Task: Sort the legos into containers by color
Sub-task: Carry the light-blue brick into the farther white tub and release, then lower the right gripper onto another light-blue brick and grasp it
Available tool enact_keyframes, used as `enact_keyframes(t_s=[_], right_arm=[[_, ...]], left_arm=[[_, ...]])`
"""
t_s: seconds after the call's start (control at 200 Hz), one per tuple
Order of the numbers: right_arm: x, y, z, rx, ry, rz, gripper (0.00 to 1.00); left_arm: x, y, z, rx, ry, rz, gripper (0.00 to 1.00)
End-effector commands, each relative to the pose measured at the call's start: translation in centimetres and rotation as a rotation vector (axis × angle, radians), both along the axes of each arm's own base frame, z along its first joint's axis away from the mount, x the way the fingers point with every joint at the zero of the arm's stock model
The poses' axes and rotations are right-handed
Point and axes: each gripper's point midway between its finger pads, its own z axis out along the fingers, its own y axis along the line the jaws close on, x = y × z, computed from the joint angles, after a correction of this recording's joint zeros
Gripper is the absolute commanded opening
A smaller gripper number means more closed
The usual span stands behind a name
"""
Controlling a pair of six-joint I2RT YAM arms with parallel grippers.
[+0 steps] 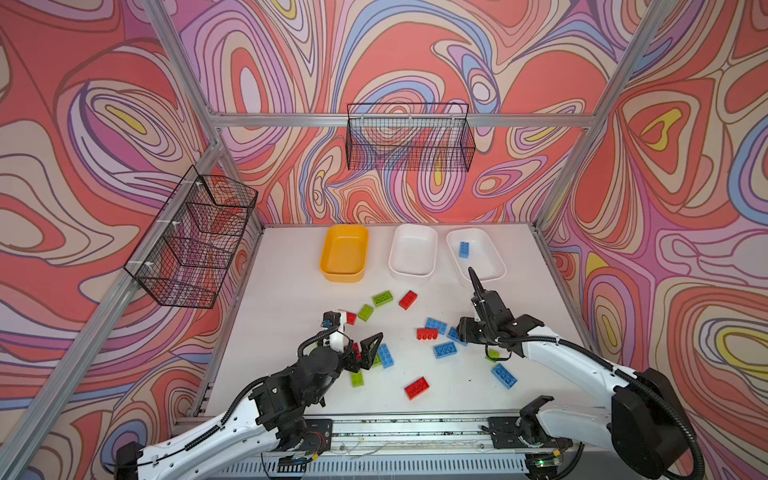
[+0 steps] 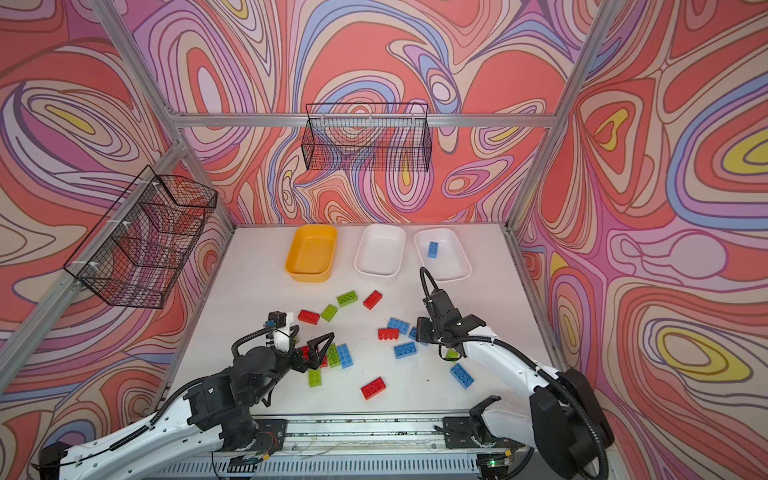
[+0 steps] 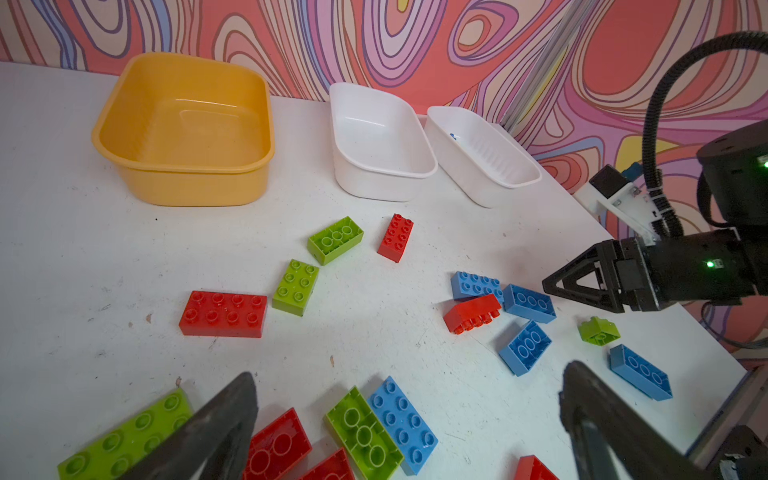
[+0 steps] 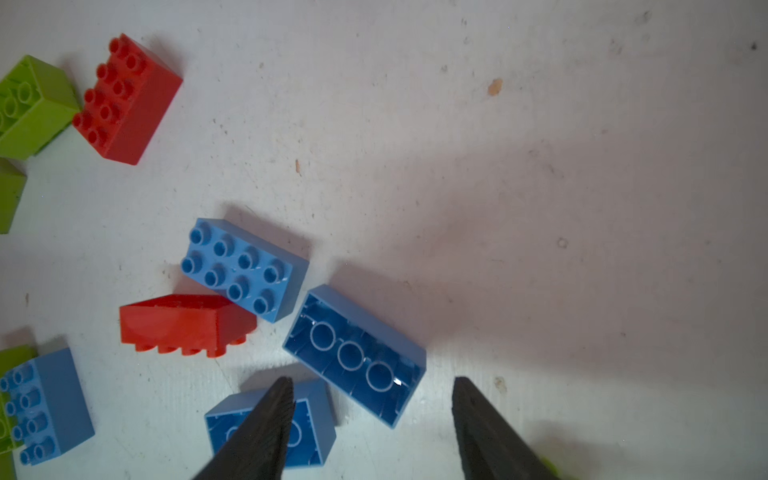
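Three containers line the table's far edge in both top views: a yellow-orange tub (image 1: 341, 276), a white tub (image 1: 410, 272) and a second white tub (image 1: 498, 264) holding one blue lego (image 1: 464, 249). Red, green and blue legos lie scattered mid-table, such as a red one (image 1: 417, 387) and a green one (image 1: 382, 298). My left gripper (image 3: 411, 382) is open over a green brick (image 3: 363, 434) and a blue brick (image 3: 401, 422) lying side by side. My right gripper (image 4: 372, 382) is open, low over an upturned blue brick (image 4: 353, 353), holding nothing.
Black wire baskets hang on the back wall (image 1: 409, 137) and the left frame (image 1: 195, 241). Aluminium posts bound the table. A metal rail (image 1: 415, 428) runs along the front edge. A small green brick (image 3: 598, 330) lies near the right arm.
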Motion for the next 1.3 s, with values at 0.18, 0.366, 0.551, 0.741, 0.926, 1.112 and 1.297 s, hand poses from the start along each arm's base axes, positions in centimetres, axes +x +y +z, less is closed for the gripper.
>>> enact_keyframes(t_s=[0.18, 0.366, 0.551, 0.741, 0.926, 1.112, 1.297], right_arm=[[-0.5, 0.6, -1.2, 0.034, 0.020, 0.005, 0.74], [0.5, 1.6, -1.3, 0.056, 0.013, 0.029, 0.74], [1.4, 1.6, -1.8, -0.003, 0.017, 0.068, 0.75], [2.0, 2.0, -2.4, -0.014, 0.025, 0.099, 0.75], [1.0, 3.2, -3.5, 0.033, 0.071, 0.152, 0.74], [-0.5, 3.4, -3.0, 0.046, 0.073, 0.161, 0.73], [-0.1, 3.2, -1.7, 0.049, 0.024, 0.145, 0.71]], left_arm=[[-0.6, 0.2, -1.9, 0.024, 0.064, -0.007, 1.00], [-0.5, 0.3, -2.1, 0.025, 0.061, 0.004, 1.00], [-0.4, 0.4, -2.3, 0.043, 0.063, 0.010, 1.00], [-0.1, 0.4, -2.3, 0.053, 0.059, 0.022, 1.00], [-0.1, -0.1, -2.5, 0.055, 0.062, 0.004, 1.00], [-0.1, -0.4, -2.4, 0.051, 0.063, -0.009, 1.00], [-0.1, -0.5, -2.3, 0.047, 0.059, -0.011, 1.00]])
